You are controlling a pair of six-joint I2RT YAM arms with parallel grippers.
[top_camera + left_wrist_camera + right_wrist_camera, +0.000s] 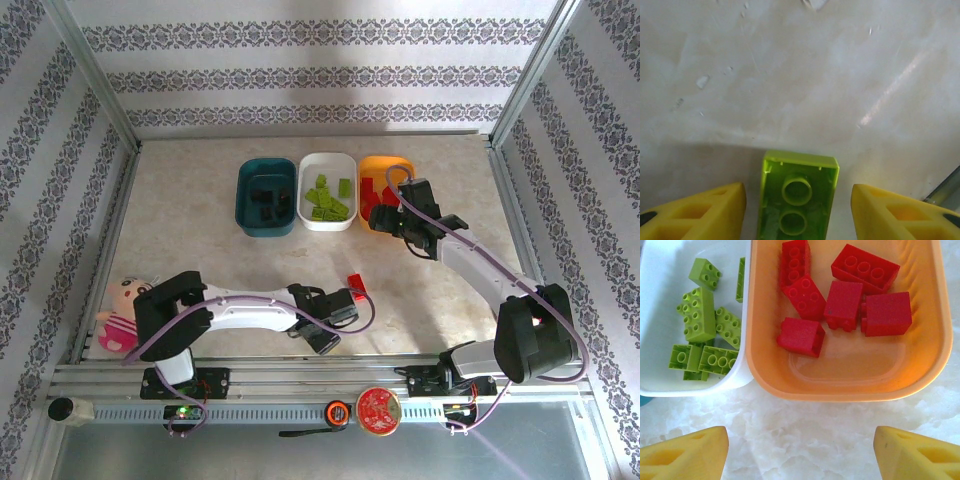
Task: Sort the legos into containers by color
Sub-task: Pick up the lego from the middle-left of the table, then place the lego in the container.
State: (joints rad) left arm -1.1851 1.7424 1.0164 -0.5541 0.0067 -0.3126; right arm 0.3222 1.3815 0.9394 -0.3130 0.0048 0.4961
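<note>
So, left fingers (700, 212): stood part-way apart astride a lime green lego (798, 200), a gap on each side, gripping nothing
Lime green lego: lay on the counter (800, 75), hollow underside showing
Red lego (356, 284): sat loose on the counter near the left fingers
Right fingers (680, 455): spread wide and empty, hovered by the near rim of the orange container (850, 392)
Orange container: held red legos (844, 305)
White container (690, 389): held green legos (700, 320), right against the orange container
Teal container (243, 200): held black legos (268, 203), left of the white
Doll (122, 312): lay at the counter's left edge
</note>
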